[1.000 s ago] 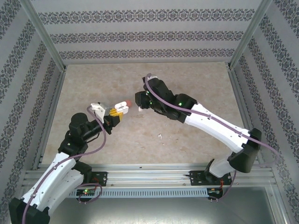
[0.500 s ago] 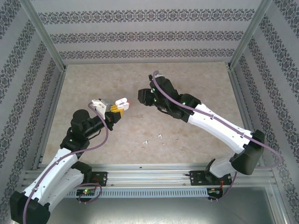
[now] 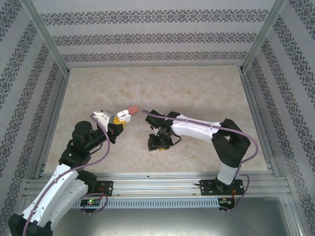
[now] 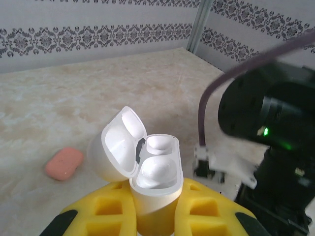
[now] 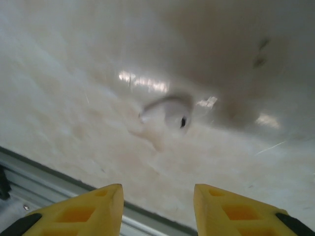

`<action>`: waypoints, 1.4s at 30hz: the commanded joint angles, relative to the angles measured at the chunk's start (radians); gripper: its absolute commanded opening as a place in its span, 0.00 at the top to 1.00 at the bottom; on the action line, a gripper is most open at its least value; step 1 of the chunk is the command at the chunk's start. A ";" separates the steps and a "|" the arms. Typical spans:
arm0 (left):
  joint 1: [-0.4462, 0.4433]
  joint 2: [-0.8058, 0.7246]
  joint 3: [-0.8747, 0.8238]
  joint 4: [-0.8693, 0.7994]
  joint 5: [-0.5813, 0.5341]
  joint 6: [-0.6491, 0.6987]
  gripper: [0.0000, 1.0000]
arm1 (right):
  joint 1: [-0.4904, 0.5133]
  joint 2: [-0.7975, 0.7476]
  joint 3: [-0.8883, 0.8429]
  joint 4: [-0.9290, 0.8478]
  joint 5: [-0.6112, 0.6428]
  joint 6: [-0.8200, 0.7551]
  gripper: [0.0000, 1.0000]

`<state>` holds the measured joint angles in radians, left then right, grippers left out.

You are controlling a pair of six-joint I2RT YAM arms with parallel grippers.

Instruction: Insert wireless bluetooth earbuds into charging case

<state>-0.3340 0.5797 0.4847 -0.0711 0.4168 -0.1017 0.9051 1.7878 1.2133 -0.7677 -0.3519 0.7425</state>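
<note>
My left gripper (image 4: 155, 209) is shut on an open white charging case (image 4: 156, 172), held upright with its lid (image 4: 118, 142) swung back and both sockets empty. From above, the case (image 3: 124, 116) sits in the left gripper (image 3: 119, 124) left of centre. A shut salmon-pink case (image 4: 64, 163) lies on the table beyond it, also seen from above as the pink case (image 3: 133, 109). My right gripper (image 3: 158, 143) points down at the table near the front. Its wrist view shows it open (image 5: 157, 206) above one white earbud (image 5: 165, 114), blurred, lying ahead of the fingers.
The beige table (image 3: 197, 88) is fenced by patterned walls and metal posts (image 4: 199, 19). A metal rail (image 5: 44, 182) runs along the near edge just beside the right gripper. The right arm's dark wrist (image 4: 266, 113) hangs close to the right of the held case.
The right arm has folded back and dropped from beside the held case to the near part of the table, covering the spot where two white earbuds lay. The left gripper shifted slightly.
</note>
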 commanded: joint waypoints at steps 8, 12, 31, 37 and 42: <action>-0.007 -0.055 -0.029 -0.042 -0.003 0.000 1.00 | 0.035 0.118 0.086 -0.155 0.055 -0.029 0.60; -0.007 -0.054 -0.040 -0.026 -0.004 -0.004 1.00 | 0.034 0.160 0.098 -0.151 0.101 -0.048 0.64; -0.007 -0.006 -0.039 -0.001 -0.022 0.010 1.00 | -0.077 0.271 0.234 -0.107 0.152 -0.125 0.78; -0.008 0.009 -0.037 0.005 -0.023 0.010 1.00 | -0.108 0.320 0.341 -0.148 0.192 -0.268 0.84; -0.007 0.022 -0.034 0.011 -0.027 0.011 1.00 | -0.113 0.384 0.449 -0.195 0.202 -0.466 0.85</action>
<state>-0.3340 0.6014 0.4488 -0.0975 0.4030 -0.1020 0.7902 2.1311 1.6051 -0.9089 -0.1825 0.4332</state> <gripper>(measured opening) 0.148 0.152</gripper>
